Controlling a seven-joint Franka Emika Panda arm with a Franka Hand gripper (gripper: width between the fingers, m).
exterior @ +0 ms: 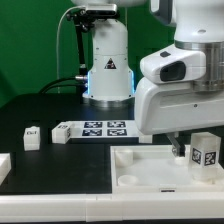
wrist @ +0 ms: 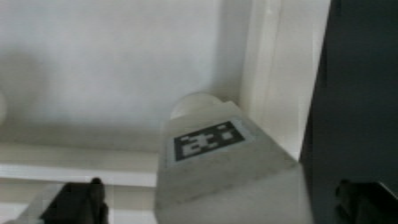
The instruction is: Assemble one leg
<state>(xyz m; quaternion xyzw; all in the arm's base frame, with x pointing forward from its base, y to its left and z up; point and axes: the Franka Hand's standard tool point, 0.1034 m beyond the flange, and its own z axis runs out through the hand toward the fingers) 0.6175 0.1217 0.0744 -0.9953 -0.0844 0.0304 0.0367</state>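
A small white leg (wrist: pixel 222 165) with a square tag on it stands between my fingers in the wrist view, tilted, over the large white panel (wrist: pixel 107 80). My gripper (wrist: pixel 219 205) is open: both dark fingertips (wrist: pixel 75 200) stand apart from the leg with a gap on each side. In the exterior view this leg (exterior: pixel 205 152) is upright at the panel's (exterior: pixel 135 172) right end, under my gripper (exterior: pixel 190 150). Whether it sits in a socket is hidden. Two more legs lie on the table at the exterior view's left.
The marker board (exterior: pixel 95 129) lies behind the panel, in front of the arm's base (exterior: pixel 108 75). Another white part (exterior: pixel 3 165) shows at the left edge. Black table surface (wrist: pixel 365 80) runs beside the panel's rim.
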